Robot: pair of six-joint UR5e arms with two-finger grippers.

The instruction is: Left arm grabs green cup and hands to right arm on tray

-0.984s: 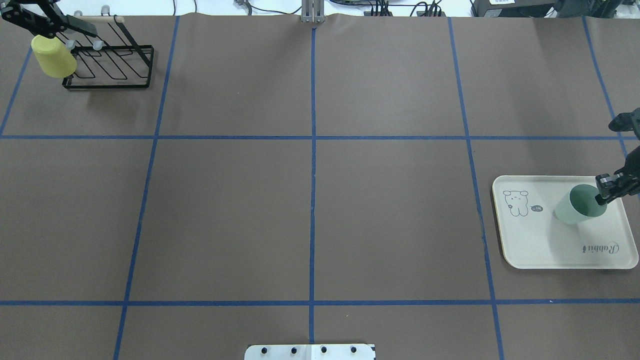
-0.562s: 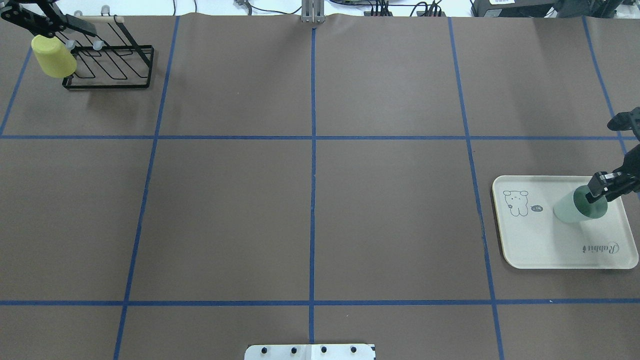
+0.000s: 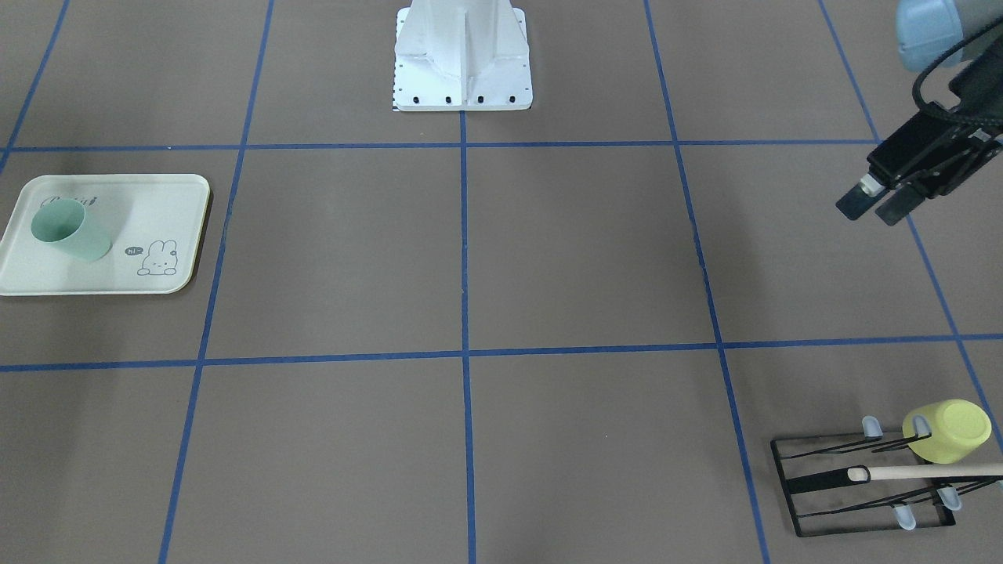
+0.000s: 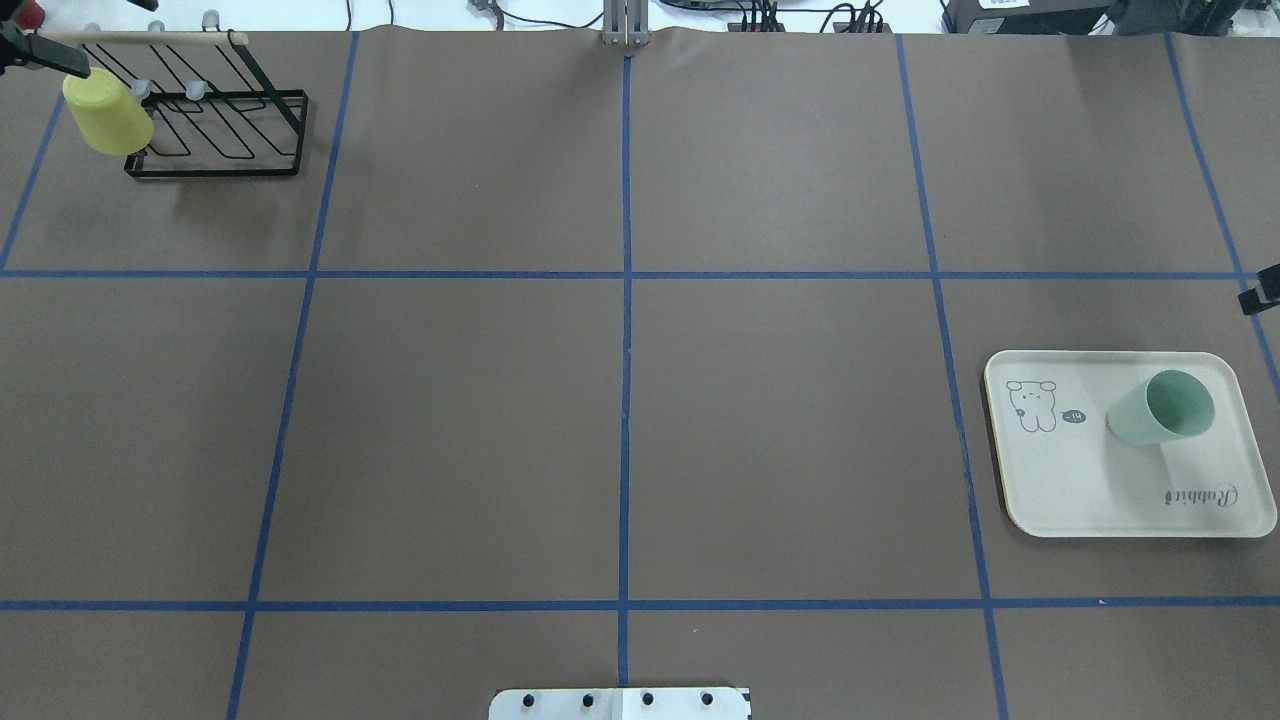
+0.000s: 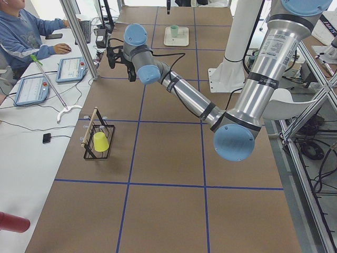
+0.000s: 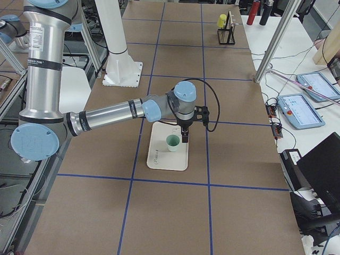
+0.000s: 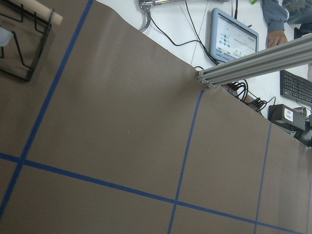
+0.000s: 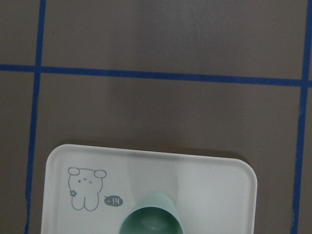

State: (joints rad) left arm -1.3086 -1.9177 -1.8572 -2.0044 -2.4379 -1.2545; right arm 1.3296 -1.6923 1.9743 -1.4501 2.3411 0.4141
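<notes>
The green cup (image 4: 1150, 415) stands mouth-up on the far right part of the tray (image 4: 1060, 490), and nothing holds it. It also shows in the front view, cup (image 3: 66, 229) on tray (image 3: 117, 204), and at the bottom of the right wrist view (image 8: 152, 219). My right gripper (image 6: 184, 137) hangs just beyond the cup, apart from it; it is open. Only a black sliver of that arm (image 4: 1262, 290) shows at the overhead view's right edge. Far across the table, my left gripper (image 3: 871, 207) hovers open with nothing between its fingers.
A black wire rack (image 4: 230, 130) stands at the far left corner, with a yellow-green cup (image 4: 105, 112) hung on it and a wooden rod across its top. Blue tape lines grid the brown table. A person sits at tablets (image 5: 31, 89) beyond the far edge.
My right gripper has let go of the green cup's rim and pulled away to the right, almost out of the overhead view. The left gripper has moved a little leftward toward the rack.
</notes>
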